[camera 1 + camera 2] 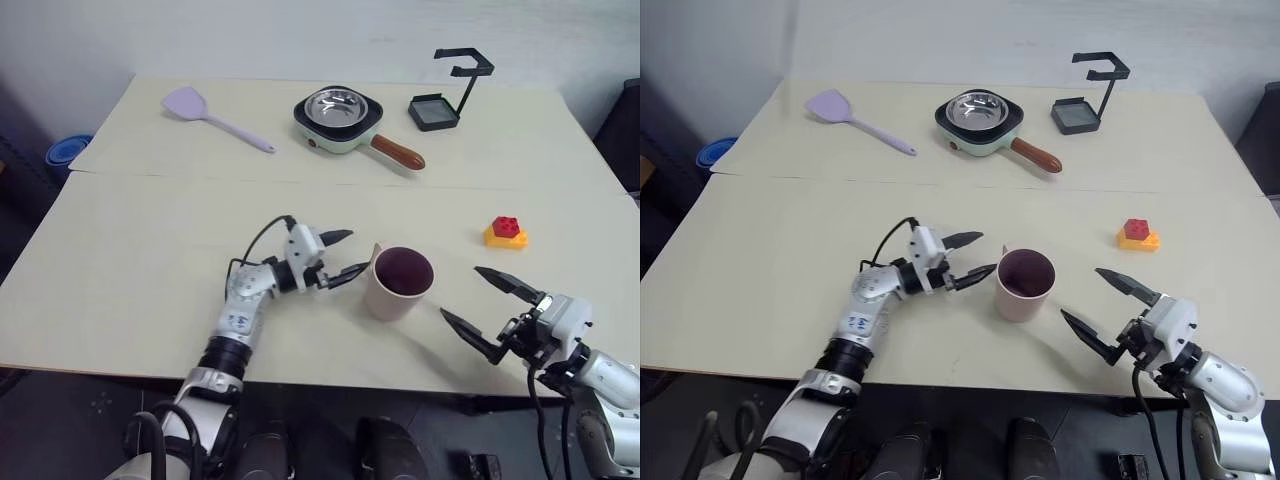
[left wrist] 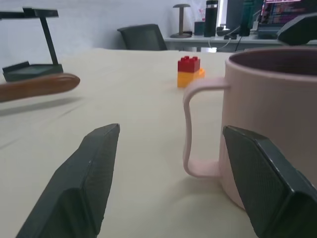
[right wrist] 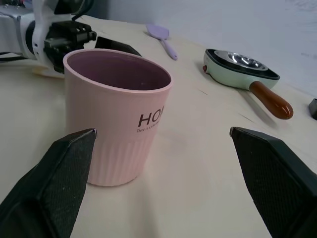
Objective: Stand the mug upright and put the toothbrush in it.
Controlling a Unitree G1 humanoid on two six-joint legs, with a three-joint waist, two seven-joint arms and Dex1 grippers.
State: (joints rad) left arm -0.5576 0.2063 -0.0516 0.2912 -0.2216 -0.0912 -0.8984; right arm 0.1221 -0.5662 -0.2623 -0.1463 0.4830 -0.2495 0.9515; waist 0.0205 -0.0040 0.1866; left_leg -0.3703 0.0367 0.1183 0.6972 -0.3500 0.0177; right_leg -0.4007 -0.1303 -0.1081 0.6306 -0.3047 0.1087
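mug is upright, toothbrush is the open question

left eye view: the mug (image 1: pixel 399 282) stands upright on the near part of the table (image 1: pixel 130 260), its dark inside facing up. the left gripper (image 1: pixel 342 256) is just beside the mug on the handle side, its two fingers spread and holding nothing. the right gripper (image 1: pixel 482 308) waits near the mug on the other side, also spread wide and empty. in my judgement the standing step is done, so the good way now is to pull the left gripper away level, without catching the handle, so the mug does not tip.

right eye view: the same layout; the lilac spatula (image 1: pixel 855 119), the green pan (image 1: pixel 982 124), the black stand (image 1: pixel 1092 92) and the toy bricks (image 1: pixel 1138 234) lie well apart from the mug.

left wrist view: the mug handle (image 2: pixel 194 130) sits between the two open fingers (image 2: pixel 89 183), not touched as far as i can see. the mug base is cut off by one finger.

right wrist view: the mug is between the open fingers (image 3: pixel 59 183); the printed word on it is partly turned away.

i cannot make out the toothbrush on the table, so it must be searched before the next grasp.
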